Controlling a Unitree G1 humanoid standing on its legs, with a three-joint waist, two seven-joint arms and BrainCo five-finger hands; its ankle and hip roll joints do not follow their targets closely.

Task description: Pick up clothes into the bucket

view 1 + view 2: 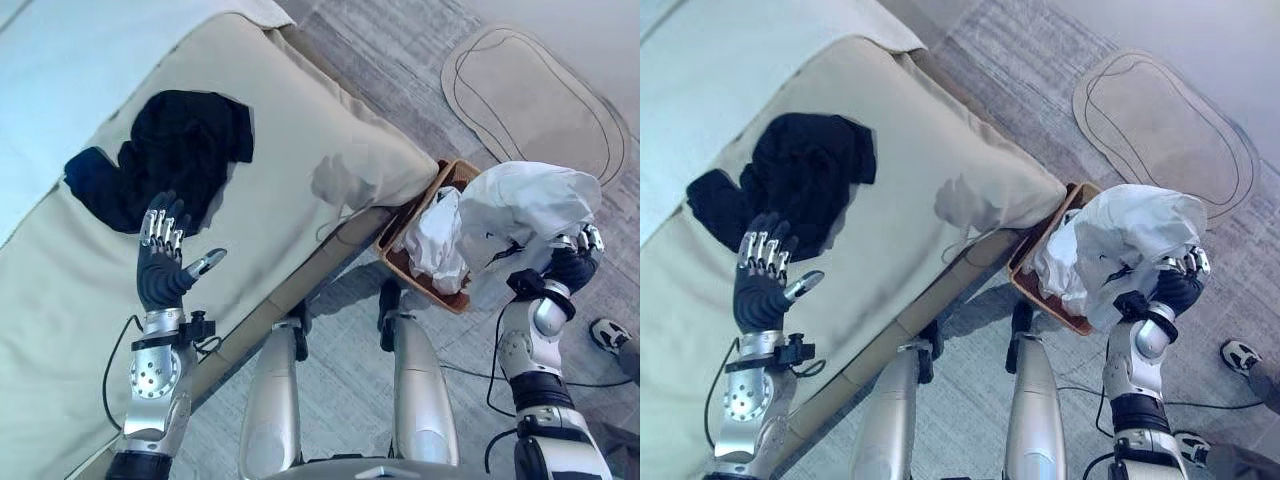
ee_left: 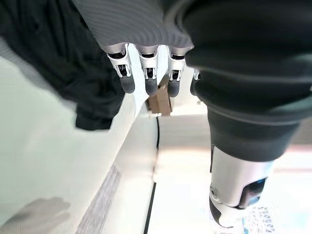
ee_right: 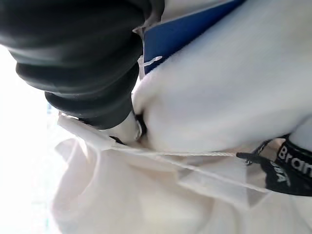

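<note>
The right hand [image 1: 578, 262] clutches the white garment [image 1: 520, 215] just above the wicker basket [image 1: 425, 268] (the left hand [image 1: 165, 262] hovers spread by the black garment [image 1: 170, 150]).

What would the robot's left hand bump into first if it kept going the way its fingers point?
Most likely nothing close by, not even the black garment on the beige bed cover. The left hand is open, its fingers pointing about level over that dark cloth just ahead, though how high it hovers is unclear.

Both eye cams look down, sharing bed [image 1: 330, 150]; wrist cams sit v. close.
</note>
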